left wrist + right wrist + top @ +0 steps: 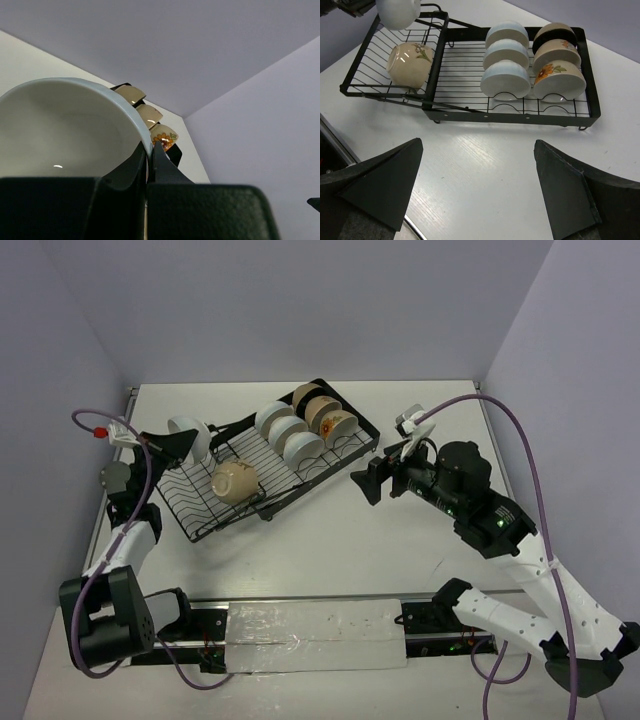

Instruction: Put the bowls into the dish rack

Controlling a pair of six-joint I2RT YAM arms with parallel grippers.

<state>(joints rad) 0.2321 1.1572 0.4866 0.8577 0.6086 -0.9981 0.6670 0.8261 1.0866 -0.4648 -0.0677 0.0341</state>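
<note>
1. Dish rack (pixel 180 495) (pixel 510 116): black wire, two joined sections. Every place below is given from it.
2. My right gripper (pixel 368 483) (pixel 477 150): off the rack's near right end, above the table (pixel 330 540). Fingers spread wide, holding nothing.
3. My left gripper (pixel 180 445) (pixel 150 150): above the rack's far left corner. Fingers pressed onto the rim of a white bowl (pixel 187 432) (pixel 60 125) (pixel 397 12), one inside the wall and one outside.
4. Three white bowls (pixel 288 432) (pixel 506 52): on edge in the tines of the right section, inner row.
5. Three tan bowls (pixel 325 412) (pixel 555 55): on edge in the outer row. The nearest is the orange-flowered bowl (pixel 559 80).
6. Cream flowered bowl (pixel 235 481) (pixel 409 62): lying on its side in the left section, not in tines.

Risk: I judge this rim pinch thin. The glazed wall could slip or swing as I lower it, and it could knock the cream flowered bowl or the wire.

Unclear: my left wrist view is partly blocked by the held bowl, so the slot beneath is hidden. I cannot tell the rearmost tan bowl's inner colour for certain.
</note>
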